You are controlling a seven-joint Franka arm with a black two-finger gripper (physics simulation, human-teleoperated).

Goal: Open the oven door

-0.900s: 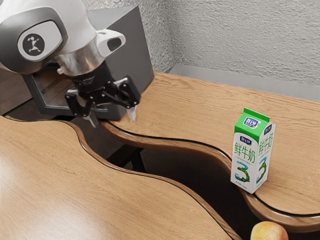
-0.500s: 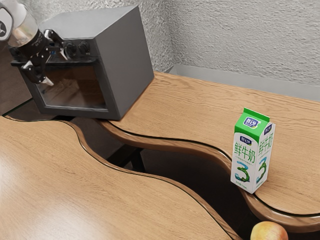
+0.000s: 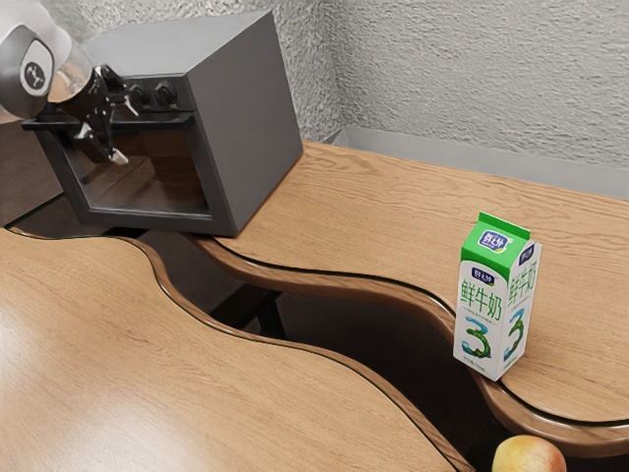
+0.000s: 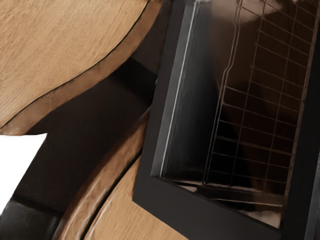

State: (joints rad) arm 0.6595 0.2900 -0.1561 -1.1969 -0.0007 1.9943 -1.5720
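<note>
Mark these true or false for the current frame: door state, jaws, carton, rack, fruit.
1. The oven door is wide open. False: the door is shut against the oven.
2. The jaws stand apart at the oven's front. True.
3. The milk carton is lying on its side. False: the carton stands upright.
4. A wire rack shows through the door's glass. True.
5. The fruit sits on top of the oven. False: the fruit is at the exterior view's lower edge, well away from it.
</note>
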